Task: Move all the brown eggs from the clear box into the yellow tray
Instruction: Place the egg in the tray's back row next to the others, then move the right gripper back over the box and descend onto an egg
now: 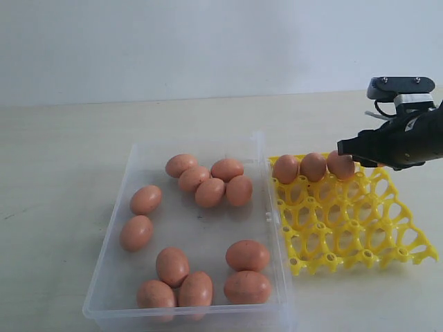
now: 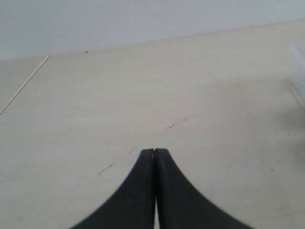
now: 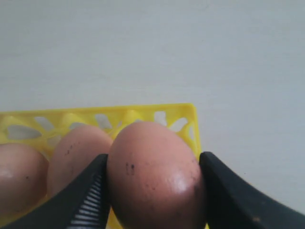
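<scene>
Left of the yellow tray (image 1: 353,228), the clear box (image 1: 201,232) holds a dozen brown eggs (image 1: 210,192), bunched at its near wall and far end with bare floor between. The tray's near rows are open cups. In its far row, two eggs (image 1: 313,167) sit beside a third egg (image 1: 339,166), which the right pincer (image 3: 153,162) clasps between wide-set jaws. The left pincer (image 2: 155,152) hangs closed and empty-handed over bare counter (image 1: 62,173).
</scene>
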Tool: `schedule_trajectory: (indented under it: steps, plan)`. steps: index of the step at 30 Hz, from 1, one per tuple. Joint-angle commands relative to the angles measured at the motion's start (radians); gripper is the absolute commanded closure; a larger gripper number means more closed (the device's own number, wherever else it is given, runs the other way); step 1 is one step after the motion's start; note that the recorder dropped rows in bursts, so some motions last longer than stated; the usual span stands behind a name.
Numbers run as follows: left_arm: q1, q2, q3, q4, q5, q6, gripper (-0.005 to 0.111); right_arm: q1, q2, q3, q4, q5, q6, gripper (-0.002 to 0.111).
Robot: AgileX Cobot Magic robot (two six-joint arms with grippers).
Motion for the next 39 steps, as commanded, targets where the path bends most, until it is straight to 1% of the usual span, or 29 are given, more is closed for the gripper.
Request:
schedule_trajectory:
  steps: [1, 4, 6, 8, 10, 21, 25, 26, 28, 30, 32, 33, 35, 37, 39]
  plan:
    - [-0.005, 0.001, -0.004, 0.0, -0.009, -0.004, 0.107, -0.005, 0.003, -0.007, -0.006, -0.01, -0.007, 0.097]
    - [-0.005, 0.001, -0.004, 0.0, -0.009, -0.004, 0.107, -0.005, 0.003, -0.007, -0.006, -0.01, -0.007, 0.081]
    - [-0.005, 0.001, -0.004, 0.0, -0.009, -0.004, 0.107, -0.005, 0.003, -0.007, -0.006, -0.01, -0.007, 0.067]
    - [-0.005, 0.001, -0.004, 0.0, -0.009, -0.004, 0.107, -0.005, 0.001, -0.007, -0.006, -0.01, -0.007, 0.056]
    - [-0.005, 0.001, -0.004, 0.0, -0.009, -0.004, 0.107, -0.005, -0.005, -0.007, -0.006, -0.01, -0.007, 0.049]
    - [-0.005, 0.001, -0.004, 0.0, -0.009, -0.004, 0.107, -0.005, -0.053, -0.007, -0.008, -0.007, -0.007, 0.049]
    - [-0.005, 0.001, -0.004, 0.0, -0.009, -0.004, 0.107, 0.019, -0.111, -0.007, -0.008, -0.001, 0.021, 0.049]
    - [-0.005, 0.001, -0.004, 0.0, -0.009, -0.004, 0.107, 0.034, -0.132, -0.007, -0.004, 0.003, 0.028, 0.049]
    - [-0.005, 0.001, -0.004, 0.0, -0.009, -0.004, 0.107, 0.077, -0.172, -0.012, 0.001, 0.03, 0.042, 0.055]
    - [-0.005, 0.001, -0.004, 0.0, -0.009, -0.004, 0.107, 0.137, -0.194, -0.041, 0.015, 0.117, 0.042, 0.069]
    - [-0.005, 0.001, -0.004, 0.0, -0.009, -0.004, 0.107, 0.191, -0.197, -0.081, 0.015, 0.204, 0.038, 0.087]
    - [-0.005, 0.001, -0.004, 0.0, -0.009, -0.004, 0.107, 0.232, -0.195, -0.105, 0.015, 0.243, 0.028, 0.097]
    - [-0.005, 0.001, -0.004, 0.0, -0.009, -0.004, 0.107, 0.286, -0.178, -0.163, 0.015, 0.315, -0.007, 0.107]
    - [-0.005, 0.001, -0.004, 0.0, -0.009, -0.004, 0.107, 0.331, -0.151, -0.226, 0.017, 0.379, -0.014, 0.107]
    - [-0.005, 0.001, -0.004, 0.0, -0.009, -0.004, 0.107, 0.364, -0.115, -0.301, 0.033, 0.455, -0.013, 0.103]
